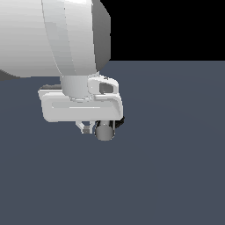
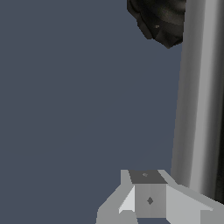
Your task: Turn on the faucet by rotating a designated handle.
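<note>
The faucet shows in the wrist view as a black ribbed round base point(image 2: 159, 19) with the handle point(image 2: 197, 96), a straight silvery-grey cylinder, running past it. In the exterior view only the handle's flat round end point(image 1: 104, 131) and a sliver of the black elbow point(image 1: 119, 121) peek out under the white hand. My gripper point(image 1: 86, 128) hangs low with its fingers together at the hand's middle, shut on nothing. It sits right beside the handle, on the exterior view's left of it. In the wrist view the gripper point(image 2: 148, 194) lies close against the cylinder's side; whether they touch is unclear.
The large white robot arm point(image 1: 52, 35) fills the upper part of the exterior view's left and hides most of the faucet. A flat dark blue-grey floor point(image 1: 176, 167) spreads around the fixture.
</note>
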Robot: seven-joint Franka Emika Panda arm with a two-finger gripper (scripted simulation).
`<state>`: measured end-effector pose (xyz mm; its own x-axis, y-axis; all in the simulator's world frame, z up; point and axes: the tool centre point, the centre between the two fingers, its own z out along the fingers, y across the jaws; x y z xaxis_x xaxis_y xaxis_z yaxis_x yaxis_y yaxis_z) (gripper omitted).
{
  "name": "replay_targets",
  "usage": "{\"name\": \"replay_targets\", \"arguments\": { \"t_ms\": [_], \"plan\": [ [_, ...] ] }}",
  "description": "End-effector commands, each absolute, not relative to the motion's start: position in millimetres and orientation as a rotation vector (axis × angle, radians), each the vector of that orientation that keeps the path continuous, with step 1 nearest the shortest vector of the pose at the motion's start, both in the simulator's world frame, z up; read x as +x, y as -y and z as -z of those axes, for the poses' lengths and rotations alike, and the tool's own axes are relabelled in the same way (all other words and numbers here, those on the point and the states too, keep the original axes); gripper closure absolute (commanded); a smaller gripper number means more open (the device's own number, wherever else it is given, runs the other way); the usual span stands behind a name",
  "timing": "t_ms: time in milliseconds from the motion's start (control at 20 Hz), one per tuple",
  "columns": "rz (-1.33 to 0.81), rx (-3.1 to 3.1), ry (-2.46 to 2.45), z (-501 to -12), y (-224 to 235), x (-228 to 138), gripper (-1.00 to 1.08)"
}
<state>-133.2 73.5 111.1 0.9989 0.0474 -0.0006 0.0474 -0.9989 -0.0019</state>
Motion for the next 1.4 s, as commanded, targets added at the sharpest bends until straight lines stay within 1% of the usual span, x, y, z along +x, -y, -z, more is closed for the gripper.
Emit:
{"name": "replay_targets", "arguments": {
  "t_ms": [0,450,1350],
  "plan": [
    [0.000,-3.139,0.076,-106,-74,-131,1.08],
    [0.000,-3.140,0.076,-103,-75,-129,1.08],
    [0.000,-3.140,0.076,-103,15,-118,1.08]
  ]
}}
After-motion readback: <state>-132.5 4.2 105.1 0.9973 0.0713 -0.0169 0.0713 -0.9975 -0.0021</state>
